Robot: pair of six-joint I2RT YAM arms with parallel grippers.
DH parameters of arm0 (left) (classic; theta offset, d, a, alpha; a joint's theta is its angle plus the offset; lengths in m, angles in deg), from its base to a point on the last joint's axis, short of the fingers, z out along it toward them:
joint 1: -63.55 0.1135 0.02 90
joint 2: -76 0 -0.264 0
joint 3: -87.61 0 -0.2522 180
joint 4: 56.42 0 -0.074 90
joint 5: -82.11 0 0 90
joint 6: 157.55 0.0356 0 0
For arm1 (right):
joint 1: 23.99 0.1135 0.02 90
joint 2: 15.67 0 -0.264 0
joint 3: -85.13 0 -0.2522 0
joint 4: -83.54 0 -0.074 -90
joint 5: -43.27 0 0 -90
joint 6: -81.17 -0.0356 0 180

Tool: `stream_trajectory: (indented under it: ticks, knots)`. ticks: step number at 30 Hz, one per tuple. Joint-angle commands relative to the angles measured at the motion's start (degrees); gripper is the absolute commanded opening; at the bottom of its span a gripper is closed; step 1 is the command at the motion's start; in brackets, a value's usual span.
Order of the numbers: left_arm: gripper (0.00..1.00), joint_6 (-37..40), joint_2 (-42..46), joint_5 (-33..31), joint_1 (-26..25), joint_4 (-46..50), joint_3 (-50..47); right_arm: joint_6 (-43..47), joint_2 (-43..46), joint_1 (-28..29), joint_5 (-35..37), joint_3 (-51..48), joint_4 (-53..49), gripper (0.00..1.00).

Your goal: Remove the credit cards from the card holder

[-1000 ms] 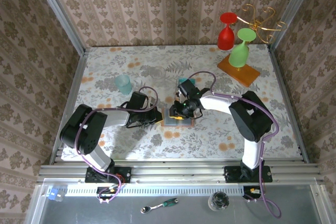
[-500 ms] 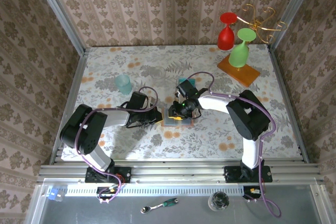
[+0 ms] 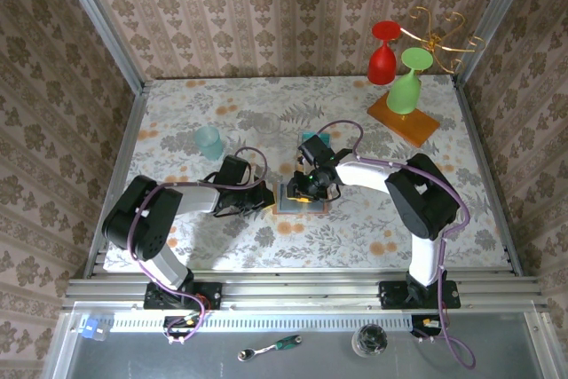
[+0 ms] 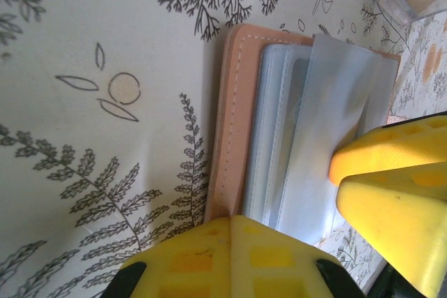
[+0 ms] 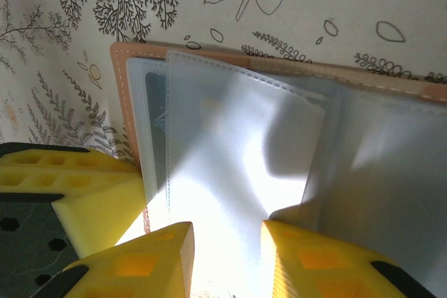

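Pinning the card holder [image 3: 289,204] at mid-frame on the counter [image 3: 177,122], my left fingers [image 4: 230,256] are pressed together on its tan edge. Over the last second the right fingers [image 5: 150,256] have crept slightly up-left. They sit partly apart on either side of a lifted clear sleeve [image 5: 237,137], and I cannot tell if they truly pinch it. No card is leaving that pocket yet, so I judge the pull is only beginning.

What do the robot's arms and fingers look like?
The left arm and right arm have white links and chunky black joints, with a purple cable looping along each. The left gripper and right gripper have blocky yellow fingers with little square dimples.
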Motion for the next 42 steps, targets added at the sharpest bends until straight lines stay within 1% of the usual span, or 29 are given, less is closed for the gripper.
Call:
stream_trajectory:
  ticks: [1,10,23,28,31,36,42]
  knots:
    - [0.00,0.58,-0.75,-0.48,0.40,3.81,-0.33,0.87,1.72,0.22,2.90,0.03,-3.13,0.34]
    - [0.00,0.64,-0.40,-0.34,0.40,4.44,-0.17,1.30,2.43,0.18,2.96,-0.62,-3.43,0.33]
    - [0.00,2.33,0.80,-0.76,0.44,9.18,4.08,1.57,2.79,-0.30,1.99,-2.13,-2.25,0.32]
    - [0.00,2.33,1.68,-1.02,0.40,9.55,5.54,1.48,3.26,-0.69,1.94,-2.87,-1.66,0.32]
    - [0.03,1.93,2.34,-0.79,0.31,9.14,6.11,1.40,3.29,-0.88,1.68,-3.31,-1.19,0.32]
    - [0.11,0.67,2.69,-0.23,-0.12,7.54,7.17,0.93,3.14,-1.11,0.82,-3.94,0.10,0.31]
    - [0.20,-1.36,-0.02,1.42,-0.98,4.12,8.07,0.61,2.96,-1.31,0.28,-4.68,1.11,0.30]
